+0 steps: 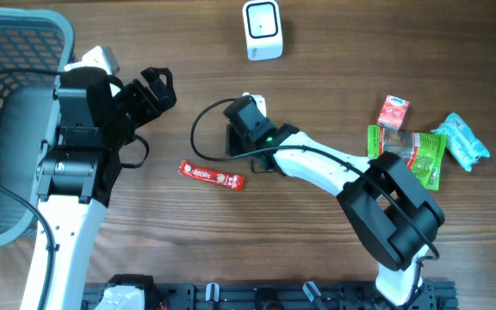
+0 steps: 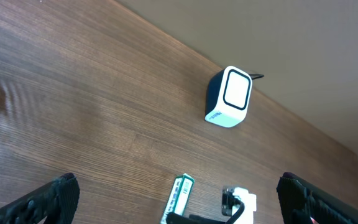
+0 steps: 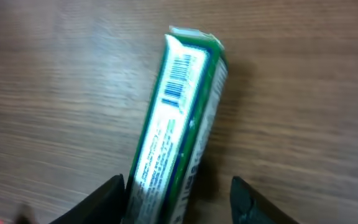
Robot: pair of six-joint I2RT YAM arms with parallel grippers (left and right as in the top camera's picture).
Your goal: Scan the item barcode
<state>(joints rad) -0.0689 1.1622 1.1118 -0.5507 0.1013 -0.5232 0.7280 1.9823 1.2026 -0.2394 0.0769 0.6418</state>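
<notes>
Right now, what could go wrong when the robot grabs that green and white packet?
The right gripper straddles the slim green-and-white packet near one end only, with a gap on one side, so it might tip or slip when lifted. Its barcode could end up turned away from the white box-shaped scanner.

Glossy green packet (image 3: 178, 118), matt wooden table (image 3: 48, 93)

1. A grey mesh basket (image 1: 15, 15) stands on a wooden table (image 1: 334, 77).
2. A red stick packet (image 1: 211, 176) lies flat on the wood, to the right of the basket.
3. Well apart from the basket, far to its right, three packs cluster: a small red carton (image 1: 393, 112), a green snack bag (image 1: 420, 151) just below it, and a teal packet (image 1: 461, 142) farthest from the basket.
</notes>
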